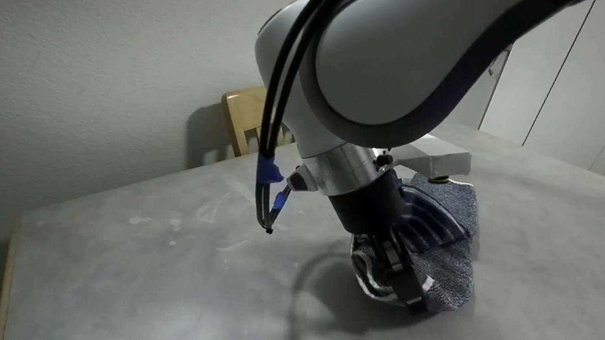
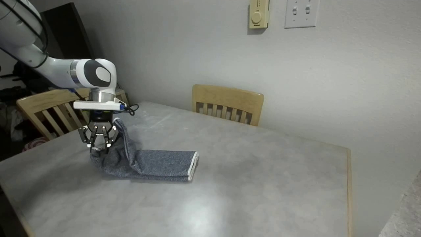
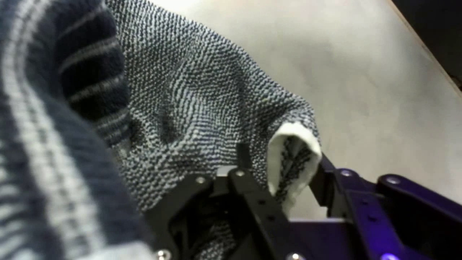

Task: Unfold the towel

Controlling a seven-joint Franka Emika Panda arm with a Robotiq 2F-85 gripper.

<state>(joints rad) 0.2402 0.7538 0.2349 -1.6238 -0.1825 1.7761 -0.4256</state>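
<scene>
The blue-grey towel lies partly folded on the table, in both exterior views. In an exterior view its right part lies flat in layers with white trim at the end, while its left part is bunched, with a fold standing up beside the gripper. My gripper points down at the bunched end; it also shows in an exterior view. In the wrist view the gripper has its fingers apart, with a curled white-trimmed edge of the towel between them. A striped fold rises at the left there.
The grey table bears the towel. A wooden chair stands at its far edge against the wall, and another wooden chair stands behind the gripper. Cables hang beside the wrist.
</scene>
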